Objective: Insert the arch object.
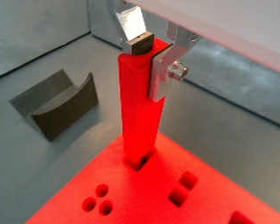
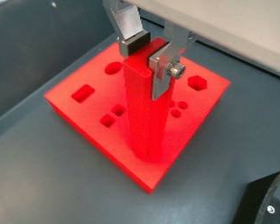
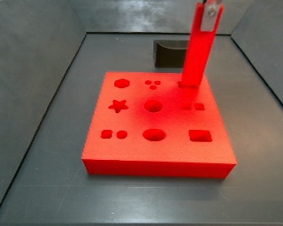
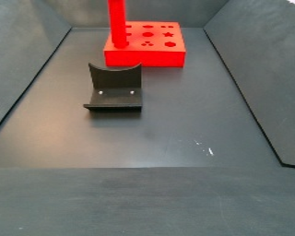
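Observation:
The arch object [image 1: 55, 105] is a small dark grey block with a concave cut-out. It lies on the grey floor apart from the red board [image 2: 90, 105], and also shows in both side views [image 3: 170, 51] [image 4: 113, 88]. A tall thin red pole [image 1: 140, 114] is held upright just over a hole of the board. My gripper [image 1: 150, 59] is at the pole's top, its silver fingers on either side and shut on it; it also shows in a wrist view [image 2: 149, 57] and a side view [image 3: 209, 11]. The gripper is well away from the arch object.
The red board [image 3: 156, 150] has several shaped holes: hexagon, star, circles, squares. Grey walls [image 3: 38, 53] enclose the floor on all sides. The open floor [image 4: 150, 157] stretches beyond the arch object.

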